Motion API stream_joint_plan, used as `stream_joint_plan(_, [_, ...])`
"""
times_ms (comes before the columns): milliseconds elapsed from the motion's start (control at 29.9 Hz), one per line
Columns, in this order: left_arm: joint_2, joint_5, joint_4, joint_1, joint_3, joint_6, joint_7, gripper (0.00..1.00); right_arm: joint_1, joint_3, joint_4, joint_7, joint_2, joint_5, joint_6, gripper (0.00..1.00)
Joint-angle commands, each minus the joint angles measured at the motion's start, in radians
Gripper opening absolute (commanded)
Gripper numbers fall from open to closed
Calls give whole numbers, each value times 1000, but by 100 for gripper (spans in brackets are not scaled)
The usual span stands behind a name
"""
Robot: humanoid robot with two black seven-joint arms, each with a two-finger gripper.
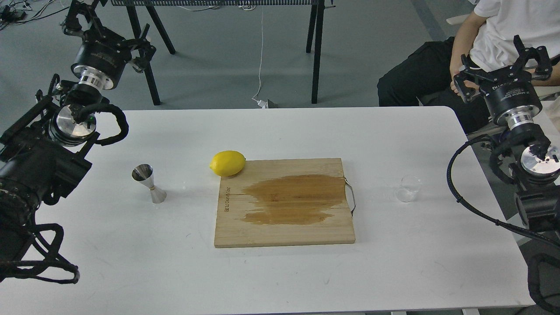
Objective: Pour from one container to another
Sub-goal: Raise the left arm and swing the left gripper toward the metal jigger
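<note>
The small clear cup stands upright on the white table, right of the cutting board. The shiny steel jigger stands upright on the table's left side, left of the lemon. My left gripper is raised beyond the table's far left corner, fingers spread, holding nothing. My right gripper hovers off the table's right edge, well above and behind the cup, open and empty.
A wooden cutting board with a dark wet stain lies mid-table, a yellow lemon at its far left corner. A seated person is behind the right gripper. Black table legs stand on the floor beyond.
</note>
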Motion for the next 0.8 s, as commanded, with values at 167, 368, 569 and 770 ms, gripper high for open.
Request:
stream_joint_plan(167, [108, 197, -189, 1, 106, 0, -80, 100, -15, 3, 7, 12, -13, 0, 0, 100])
stream_joint_plan(368, [265, 516, -397, 4, 111, 0, -118, 100, -16, 12, 5, 12, -33, 0, 0, 100])
stream_joint_plan(569, [375, 740, -657, 45, 148, 0, -117, 100, -27, -7, 27, -1, -33, 2, 0, 100])
stream_joint_plan(770, [476, 1041, -880, 103, 149, 137, -117, 97, -74, -31, 143, -4, -36, 0, 0, 100])
